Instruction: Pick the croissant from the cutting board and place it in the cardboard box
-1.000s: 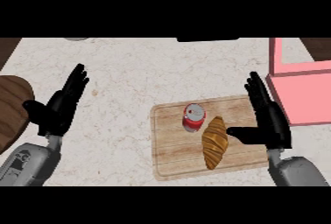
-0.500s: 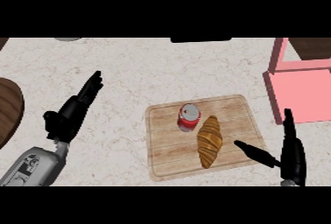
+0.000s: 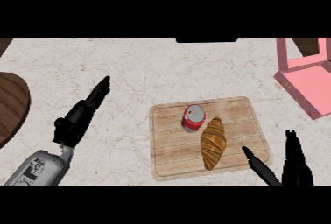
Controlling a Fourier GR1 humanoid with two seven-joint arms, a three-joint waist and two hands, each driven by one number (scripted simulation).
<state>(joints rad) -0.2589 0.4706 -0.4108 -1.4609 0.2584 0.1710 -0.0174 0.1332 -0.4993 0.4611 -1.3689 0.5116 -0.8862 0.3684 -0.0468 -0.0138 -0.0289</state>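
Vs 0.5 s ago: right hand (image 3: 293,168) sits lower in view, fingertips nearer the lower edge, now at the bottom-right corner of the cutting board (image 3: 173,162). Left hand (image 3: 79,119) has shifted a little rightward, same slant. Croissant (image 3: 213,142), can and board are unchanged in place. Box edged slightly toward the right.

Rt hand: seen edge-on, fingers together and pointing up-view, thumb splayed left over the board's corner. Holds nothing.
Lt hand: open, fingers straight and together, angled up-right over bare counter (image 3: 149,70), well left of the board. Holds nothing.

Croissant lies lengthwise on the board, right of centre. Its upper end is just beside the red can (image 3: 194,118); can't tell if they touch.

Count:
- 1 croissant
- 1 can, on the board
- 1 board
- 1 cardboard box (image 3: 309,86), pink, at the right edge, well apart from the board, partly cut off
- 2 hands
- 1 dark wooden round piece (image 3: 12,109) at the left edge
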